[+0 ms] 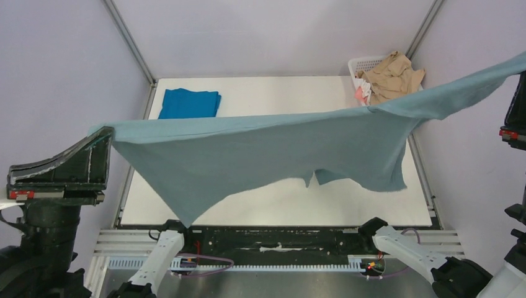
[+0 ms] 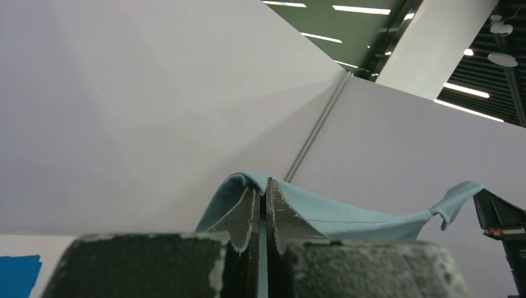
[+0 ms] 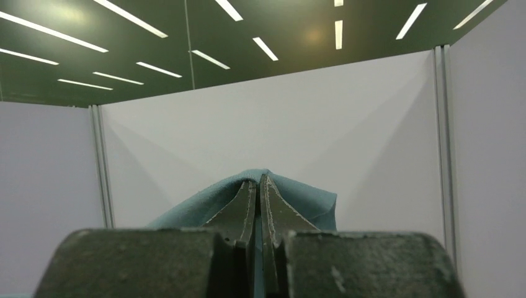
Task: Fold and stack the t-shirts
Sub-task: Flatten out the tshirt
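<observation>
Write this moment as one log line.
left gripper: shut on grey-blue cloth t-shirt; right gripper: same; cobalt blue cloth t-shirt: folded on white table

Matt soft cloth grey-blue t-shirt (image 1: 260, 149); white plastic lattice basket (image 1: 361, 64).

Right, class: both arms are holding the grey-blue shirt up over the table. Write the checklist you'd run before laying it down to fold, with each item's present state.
1. The left gripper is shut on the grey-blue shirt: ok.
2. The right gripper is shut on the same shirt: ok.
3. Top edge stretched between the two grips: ok.
4. Hanging lower corner clear of the table: cannot tell.
5. The cobalt blue shirt lies folded at the far left, apart from the middle: ok.
6. Clearance over the basket at the far right: cannot tell.
</observation>
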You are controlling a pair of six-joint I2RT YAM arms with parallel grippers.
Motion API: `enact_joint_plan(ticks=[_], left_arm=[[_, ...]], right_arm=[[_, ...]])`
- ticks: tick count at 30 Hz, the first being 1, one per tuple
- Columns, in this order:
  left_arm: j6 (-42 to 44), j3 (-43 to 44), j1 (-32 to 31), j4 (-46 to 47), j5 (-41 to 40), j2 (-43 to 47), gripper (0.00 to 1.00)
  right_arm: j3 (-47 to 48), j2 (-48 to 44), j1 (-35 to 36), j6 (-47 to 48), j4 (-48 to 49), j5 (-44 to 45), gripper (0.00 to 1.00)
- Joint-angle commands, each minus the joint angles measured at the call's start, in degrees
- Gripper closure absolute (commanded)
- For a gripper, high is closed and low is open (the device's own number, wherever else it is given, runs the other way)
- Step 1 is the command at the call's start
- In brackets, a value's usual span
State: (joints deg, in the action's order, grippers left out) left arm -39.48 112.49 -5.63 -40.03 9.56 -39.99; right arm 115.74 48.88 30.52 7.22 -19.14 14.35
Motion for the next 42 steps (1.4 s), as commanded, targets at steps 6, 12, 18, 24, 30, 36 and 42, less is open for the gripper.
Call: enact_joint_plan(ticks=[6,12,18,24,30,36,42], left_arm=[[2.1,-3.6,1.6,-1.3,-5.4,-5.0,0.98],[2.1,-16.5,1.6,7.2,-10.7,-13.8,0.98],[3.5,-31.1,1.6,19.9,-15.6,-29.1,0.98],[5.0,-37.7,1.6,31.3,-19.1,-51.8,0.98],[5.0,-20.3,1.6,20.9,-17.4,-76.4,0.98],[4.2,-12.3,1.6,18.1,-16.2,-86.2,0.98],[3.2,-9.1,1.6,18.3,-15.9,-89.7,0.98]], right_arm=[[-0.6,8.0,-0.2,11.1,10.3,13.6,1.00],[-7.6,20.4,-0.2,21.2,20.1,28.7,1.00],[-20.6,30.7,-10.7,10.3,25.0,23.7,1.00],[-38.5,39.4,-14.6,2.6,37.7,12.5,1.00],[-38.2,54.4,-15.3,-0.2,39.6,8.9,1.00],[-34.0,64.6,-16.3,-2.5,41.2,4.7,1.00],[-28.7,72.8,-17.5,-5.3,44.3,3.5,1.00]])
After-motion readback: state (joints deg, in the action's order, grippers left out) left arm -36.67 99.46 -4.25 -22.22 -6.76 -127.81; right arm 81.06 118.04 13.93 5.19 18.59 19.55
